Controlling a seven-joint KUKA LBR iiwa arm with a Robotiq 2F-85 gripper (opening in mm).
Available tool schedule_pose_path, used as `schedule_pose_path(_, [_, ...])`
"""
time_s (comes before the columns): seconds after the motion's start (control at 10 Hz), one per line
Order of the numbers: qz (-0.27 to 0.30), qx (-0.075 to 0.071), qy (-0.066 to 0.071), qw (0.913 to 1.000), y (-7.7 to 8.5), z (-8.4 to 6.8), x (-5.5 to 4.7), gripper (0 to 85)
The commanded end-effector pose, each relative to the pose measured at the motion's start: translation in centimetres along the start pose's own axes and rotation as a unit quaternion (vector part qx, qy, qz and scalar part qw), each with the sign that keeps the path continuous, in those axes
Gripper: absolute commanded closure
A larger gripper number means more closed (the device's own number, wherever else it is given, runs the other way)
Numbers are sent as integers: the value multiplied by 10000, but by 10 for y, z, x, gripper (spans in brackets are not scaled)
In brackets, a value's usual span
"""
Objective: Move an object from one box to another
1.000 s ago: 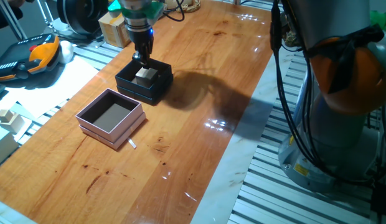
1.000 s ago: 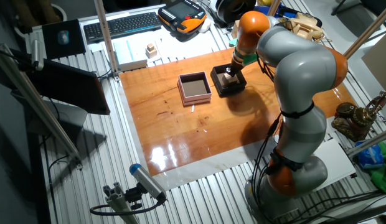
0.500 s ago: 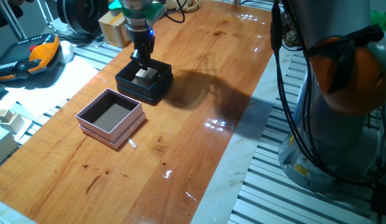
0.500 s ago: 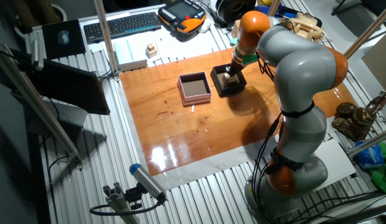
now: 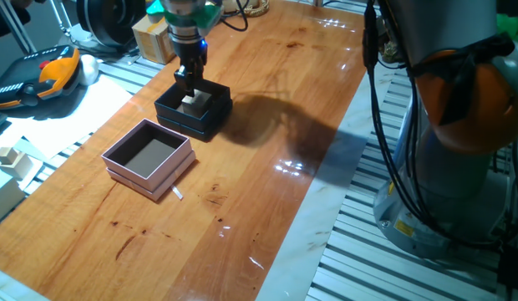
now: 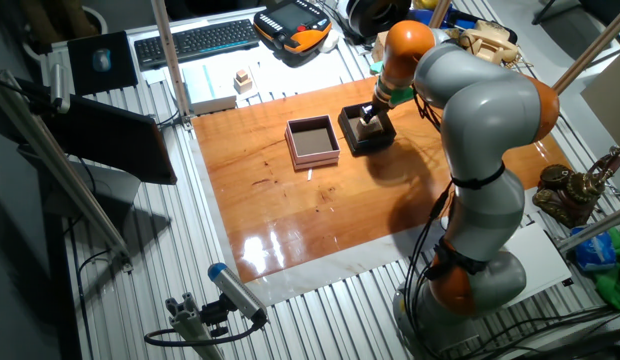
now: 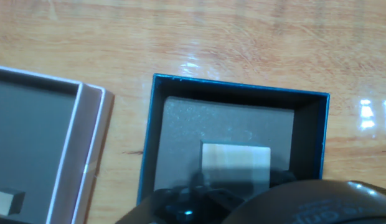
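The black box (image 5: 192, 113) stands to the right of the pink box on the wooden table, also in the other fixed view (image 6: 365, 132) and the hand view (image 7: 157, 143). The small pale cube (image 5: 190, 101) (image 7: 235, 163) is inside it, over the pale floor. My gripper (image 5: 190, 92) (image 6: 369, 114) reaches down into this box, and dark fingertips (image 7: 174, 194) flank the cube on both sides and are opening. The pink box (image 5: 149, 155) (image 6: 312, 141) (image 7: 87, 124) sits beside the black box, its dark inside open.
A small white scrap (image 5: 177, 194) lies on the table by the pink box. A pair of pale wooden blocks (image 5: 10, 157) (image 6: 242, 78) and an orange-black pendant (image 5: 50, 71) lie off the table's left side. The robot's base (image 5: 443, 167) stands at the right.
The gripper has opened partway inside the black box, and the cube has hardly moved. Both boxes have stayed put.
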State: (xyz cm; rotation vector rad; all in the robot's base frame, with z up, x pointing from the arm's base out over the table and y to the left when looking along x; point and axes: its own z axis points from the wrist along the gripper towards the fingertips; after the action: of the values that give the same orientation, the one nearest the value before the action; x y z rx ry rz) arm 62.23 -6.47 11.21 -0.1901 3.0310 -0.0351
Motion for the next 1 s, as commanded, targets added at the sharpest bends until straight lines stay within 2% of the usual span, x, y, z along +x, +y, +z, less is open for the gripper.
schedule_pose_path(0.0, [-2,0,-3,10000,1,1,-1,170])
schedule_pose_path(0.7, [16,-20,-21,10000,1,14,-1,170])
schedule_pose_path(0.9, [85,-14,-74,9999,5,19,1,170])
